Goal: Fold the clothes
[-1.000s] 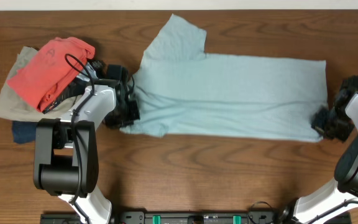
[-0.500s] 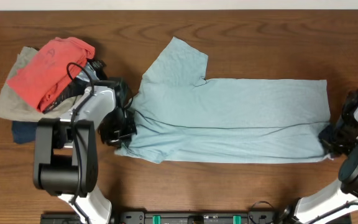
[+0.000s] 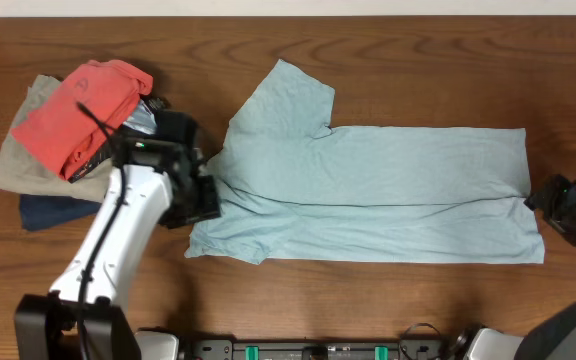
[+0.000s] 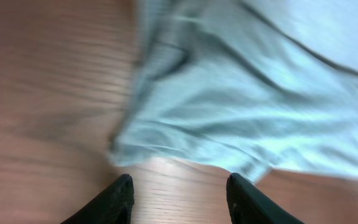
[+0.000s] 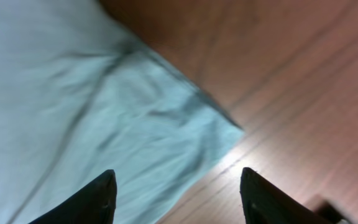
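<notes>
The clothes [image 3: 388, 190], a pale light-blue shirt, lie flat across the middle of the table, folded lengthwise, with one sleeve pointing to the back. My left gripper [image 3: 200, 200] hovers at the shirt's left end, open and empty. In the left wrist view its fingers [image 4: 122, 196] stand apart over bare wood, just short of the clothes [image 4: 241, 112]. My right gripper [image 3: 558, 205] sits off the shirt's right edge, also open. In the right wrist view the shirt's corner [image 5: 225, 127] lies loose between and ahead of the spread fingers [image 5: 260, 193].
A pile of folded garments sits at the back left: a coral-red one [image 3: 83, 110] on top of a beige one [image 3: 18, 150] and a navy one [image 3: 53, 212]. The arm bases stand along the table's front edge.
Both grippers have opened and let go of the shirt's ends. They drew the near edge toward the front, then backed off, left gripper upward, right gripper to the right.
</notes>
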### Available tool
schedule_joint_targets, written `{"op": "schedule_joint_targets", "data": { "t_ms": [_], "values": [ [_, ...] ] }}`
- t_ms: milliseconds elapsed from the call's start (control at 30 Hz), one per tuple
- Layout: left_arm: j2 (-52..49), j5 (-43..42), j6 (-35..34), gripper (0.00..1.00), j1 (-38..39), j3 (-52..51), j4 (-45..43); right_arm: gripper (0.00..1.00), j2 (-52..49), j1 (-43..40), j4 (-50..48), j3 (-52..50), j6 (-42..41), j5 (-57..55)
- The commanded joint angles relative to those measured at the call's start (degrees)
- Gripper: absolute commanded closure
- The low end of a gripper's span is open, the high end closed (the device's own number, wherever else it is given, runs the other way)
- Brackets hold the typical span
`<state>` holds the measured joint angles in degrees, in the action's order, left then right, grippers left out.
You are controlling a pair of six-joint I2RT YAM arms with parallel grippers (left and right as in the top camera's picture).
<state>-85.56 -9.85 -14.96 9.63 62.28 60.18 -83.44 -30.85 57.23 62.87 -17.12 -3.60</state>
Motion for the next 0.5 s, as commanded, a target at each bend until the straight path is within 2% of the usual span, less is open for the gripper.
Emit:
{"op": "schedule_joint_targets", "data": {
  "t_ms": [0, 133, 267, 467],
  "values": [
    [-0.1, -1.7, 3.7, 0.50, 5.7, 0.5, 0.1, 0.34, 2.8, -0.2, 0.2, 0.0, 5.1, 8.3],
    [-1.5, -1.7, 3.8, 0.45, 14.1, -0.2, -1.6, 0.32, 3.1, -0.2, 1.7, 0.0, 6.1, 8.5],
    [-4.1, -1.0, 3.7, 0.45, 21.1, -1.8, -4.2, 0.31, 3.1, -0.2, 2.4, 0.0, 6.6, 8.6],
    [-10.5, -0.6, 3.7, 0.45, 25.9, -2.4, -3.0, 0.31, 3.1, -0.2, 2.6, 0.0, 6.6, 8.5]
  ]
}}
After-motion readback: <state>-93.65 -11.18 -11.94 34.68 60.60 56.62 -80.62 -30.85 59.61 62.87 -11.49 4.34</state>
